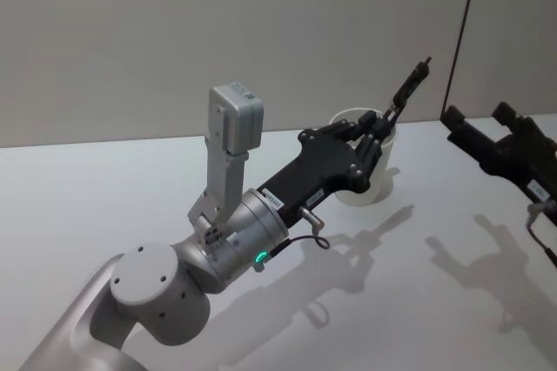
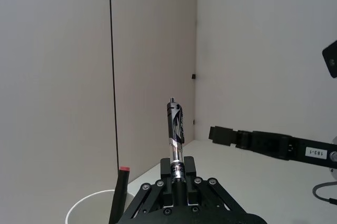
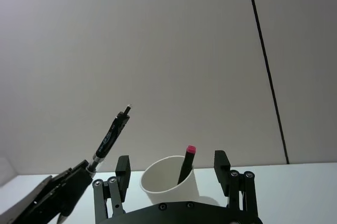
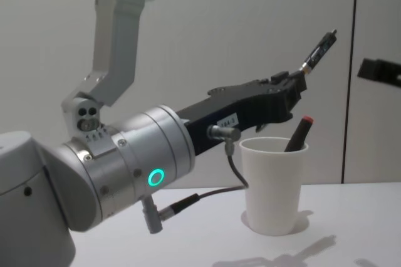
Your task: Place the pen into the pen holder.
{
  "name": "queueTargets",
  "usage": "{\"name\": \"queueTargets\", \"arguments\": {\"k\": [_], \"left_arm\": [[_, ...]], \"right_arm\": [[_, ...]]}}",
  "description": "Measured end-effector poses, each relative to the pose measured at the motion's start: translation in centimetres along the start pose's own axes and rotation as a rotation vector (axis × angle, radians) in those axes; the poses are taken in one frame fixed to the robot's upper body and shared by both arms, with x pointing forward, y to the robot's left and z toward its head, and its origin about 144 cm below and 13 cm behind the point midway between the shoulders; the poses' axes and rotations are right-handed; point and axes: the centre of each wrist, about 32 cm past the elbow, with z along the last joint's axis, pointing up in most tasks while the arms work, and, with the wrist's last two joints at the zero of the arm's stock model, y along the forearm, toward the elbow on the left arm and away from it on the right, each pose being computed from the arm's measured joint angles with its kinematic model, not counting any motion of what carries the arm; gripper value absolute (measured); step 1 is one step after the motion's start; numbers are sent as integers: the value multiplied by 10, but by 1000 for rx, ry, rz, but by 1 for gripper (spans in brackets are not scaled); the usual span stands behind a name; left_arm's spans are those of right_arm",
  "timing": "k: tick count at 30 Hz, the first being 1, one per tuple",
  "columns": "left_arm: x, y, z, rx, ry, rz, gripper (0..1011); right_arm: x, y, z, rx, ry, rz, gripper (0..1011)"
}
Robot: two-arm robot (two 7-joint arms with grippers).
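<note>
The left tool [image 1: 381, 121] pinches the pen [image 1: 409, 82], tilted, over the pen holder [image 1: 381, 186]; the right tool [image 1: 477, 118] hangs spread nearby.

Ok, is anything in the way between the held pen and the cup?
Nothing visible blocks it. The left gripper holds the pen over the pen holder. A red-tipped pen leans inside, but most of the mouth looks open.
</note>
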Motion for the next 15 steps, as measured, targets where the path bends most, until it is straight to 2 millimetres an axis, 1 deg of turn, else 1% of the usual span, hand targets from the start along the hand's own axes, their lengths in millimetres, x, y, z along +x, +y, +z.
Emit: {"name": "queueTargets", "arguments": {"k": [6, 8, 15], "left_arm": [[0, 0, 0, 0, 0, 1, 141], [0, 0, 0, 0, -1, 1, 141], [0, 0, 0, 0, -1, 1, 141]], "right_arm": [[7, -6, 7, -6, 123, 34, 1001], [8, -7, 8, -7, 135, 40, 1001], [16, -11, 14, -19, 258, 110, 1001]]}}
